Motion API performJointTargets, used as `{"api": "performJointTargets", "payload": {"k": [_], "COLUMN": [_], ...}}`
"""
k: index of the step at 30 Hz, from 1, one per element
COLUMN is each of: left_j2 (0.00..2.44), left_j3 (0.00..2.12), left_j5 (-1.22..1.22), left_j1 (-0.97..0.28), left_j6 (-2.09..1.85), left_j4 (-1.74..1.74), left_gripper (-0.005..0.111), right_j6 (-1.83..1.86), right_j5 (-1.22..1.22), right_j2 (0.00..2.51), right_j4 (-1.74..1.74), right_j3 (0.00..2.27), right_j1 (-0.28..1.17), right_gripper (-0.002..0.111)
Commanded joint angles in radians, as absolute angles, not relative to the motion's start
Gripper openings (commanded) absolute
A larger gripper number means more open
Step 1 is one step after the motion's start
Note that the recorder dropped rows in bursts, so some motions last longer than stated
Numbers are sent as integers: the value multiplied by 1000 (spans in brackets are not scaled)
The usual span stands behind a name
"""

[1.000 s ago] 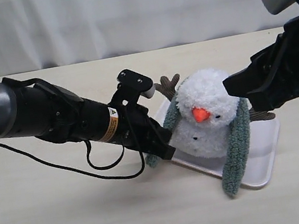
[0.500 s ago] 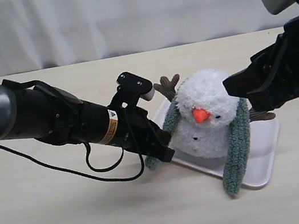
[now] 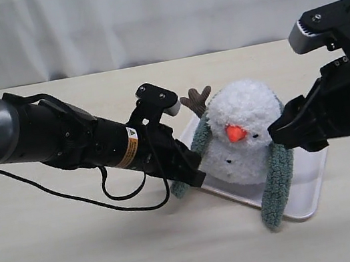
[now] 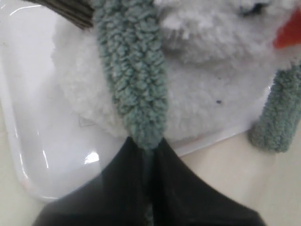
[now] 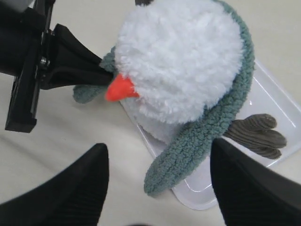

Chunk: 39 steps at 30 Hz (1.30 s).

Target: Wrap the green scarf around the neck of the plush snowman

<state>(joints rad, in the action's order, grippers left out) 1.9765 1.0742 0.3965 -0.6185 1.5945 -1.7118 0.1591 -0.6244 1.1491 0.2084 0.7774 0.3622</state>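
Snowman: We see the plush snowman point(image 3: 243, 132) sitting on a white tray point(image 3: 308, 192). The tray lies on the table point(image 3: 82, 256), a bit toward the right edge and about halfway between the far edge and the near edge. The snowman's orange nose point(image 3: 234, 133) points toward the near edge.

Scarf: We see the green scarf point(image 3: 275, 178) draped behind the snowman's head, with one end hanging down on each side of the body. The right end reaches down to the tray's near rim. The left end hangs past the tray's left rim. The front of the snowman's neck point(image 3: 233, 154) looks bare and white.

Left tool: We see the left tool point(image 4: 146, 155) clenched on the tip of the scarf's left end. Its two dark fingers point(image 4: 176, 183) are pressed close together with the green knit between them. It sits low, right at the tray's left rim.

Right tool: We see the right tool point(image 5: 157, 183) released, with its two dark fingers point(image 5: 244, 183) well apart and nothing between them. It hangs just beside the snowman, on the side toward the right edge of the table, above the scarf's right end.

Twig arms: We see one brown arm point(image 3: 195, 100) sticking up behind the snowman, and another point(image 5: 256, 134) lying over the tray.
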Motion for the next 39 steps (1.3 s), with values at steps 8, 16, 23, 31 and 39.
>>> {"api": "performJointTargets", "payload": {"k": [8,16,23,31,39], "left_j2": [1966,1895,1825,1838,1899], "left_j3": [1073,1073,1073,1071,1071], "left_j5": [394,403,401,394,289], "left_j1": [-623,-623,-623,-623,-623], "left_j6": [1518,1487,1485,1485,1283], "left_j4": [-1717,-1718,-1711,-1730,-1611], "left_gripper": [52,66,66,55,71], "right_j6": [157,50,0,31,31], "right_j5": [-632,-626,-629,-660,-682], "right_j2": [1159,1160,1160,1160,1160], "right_j4": [137,29,0,6,10], "right_j3": [848,848,857,870,870], "right_j1": [363,360,360,363,363], "right_gripper": [60,59,53,38,38]}}
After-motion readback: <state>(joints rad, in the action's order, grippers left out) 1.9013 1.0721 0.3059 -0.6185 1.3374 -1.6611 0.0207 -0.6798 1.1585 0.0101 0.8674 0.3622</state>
